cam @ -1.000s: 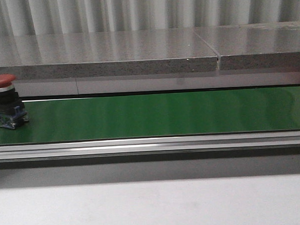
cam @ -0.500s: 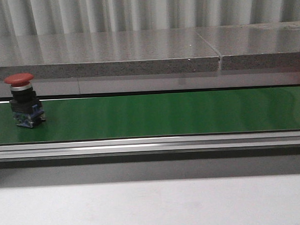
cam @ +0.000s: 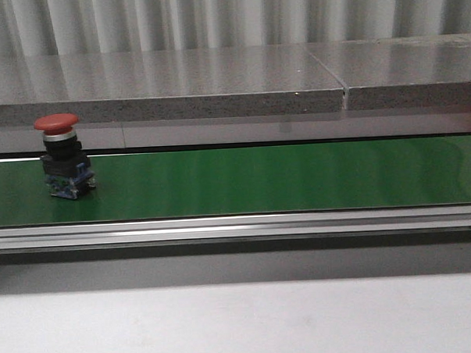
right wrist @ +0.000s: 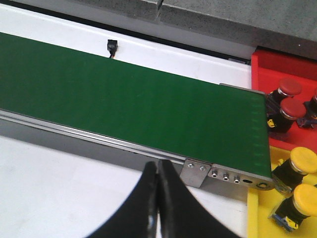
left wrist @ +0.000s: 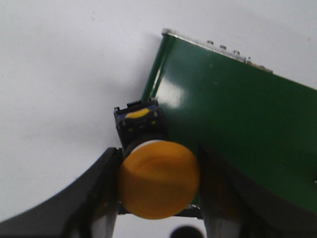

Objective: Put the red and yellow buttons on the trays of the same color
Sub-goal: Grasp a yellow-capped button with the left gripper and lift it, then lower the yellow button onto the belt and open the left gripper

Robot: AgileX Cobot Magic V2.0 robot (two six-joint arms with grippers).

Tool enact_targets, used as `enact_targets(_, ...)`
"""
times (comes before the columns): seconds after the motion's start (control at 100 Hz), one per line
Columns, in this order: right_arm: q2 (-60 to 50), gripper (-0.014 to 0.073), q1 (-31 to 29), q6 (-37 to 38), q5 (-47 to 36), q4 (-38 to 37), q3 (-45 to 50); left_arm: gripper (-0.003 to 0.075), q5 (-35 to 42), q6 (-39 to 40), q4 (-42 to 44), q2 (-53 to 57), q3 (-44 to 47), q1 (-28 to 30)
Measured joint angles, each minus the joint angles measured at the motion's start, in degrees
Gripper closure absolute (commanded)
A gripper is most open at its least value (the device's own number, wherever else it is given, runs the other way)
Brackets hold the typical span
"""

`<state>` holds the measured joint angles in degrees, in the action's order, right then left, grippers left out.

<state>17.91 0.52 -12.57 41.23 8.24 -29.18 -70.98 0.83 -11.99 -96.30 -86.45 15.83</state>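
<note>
The left arm's black tool (left wrist: 158, 198) grips a yellow mushroom-capped push-button (left wrist: 158, 178) with a black body between its two fingers, beside the end of a glossy green conveyor belt (left wrist: 237, 129), above the white desk (left wrist: 64, 74).

Background of the workcell. A grey corrugated wall (cam: 228, 16) rises behind a speckled grey stone-like ledge (cam: 161, 84) divided by a seam. In front runs a green conveyor belt (cam: 282, 178) with an aluminium side rail (cam: 238, 226), above a white tabletop (cam: 242, 325).
</note>
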Motion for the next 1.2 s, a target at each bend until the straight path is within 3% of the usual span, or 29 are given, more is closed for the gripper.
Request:
enact_targets(0.53, 0.0, 0.0662, 0.0, 0.0, 0.0, 0.0, 0.0, 0.0472, 4.4, -0.2, -0.4, -0.8, 4.9, -6.1)
enact_targets(0.62, 0.0, 0.0662, 0.0, 0.0, 0.0, 0.0, 0.0, 0.0407, 4.4, -0.2, -0.4, -2.0, 4.9, -6.1)
enact_targets(0.75, 0.0, 0.0662, 0.0, 0.0, 0.0, 0.0, 0.0, 0.0198, 4.4, -0.4, -0.4, -3.0, 4.9, -6.1)
enact_targets(0.81, 0.0, 0.0662, 0.0, 0.0, 0.0, 0.0, 0.0, 0.0167, 4.6, -0.5, -0.4, -3.1, 4.9, -6.1)
enact_targets(1.08, 0.0, 0.0662, 0.0, 0.0, 0.0, 0.0, 0.0, 0.0253, 8.6, -4.5, -0.4, -0.3, 4.9, -8.4)
enact_targets(1.2, 0.0, 0.0662, 0.0, 0.0, 0.0, 0.0, 0.0, 0.0402, 10.5, -7.5, -0.3, 2.0, 4.9, -10.8)
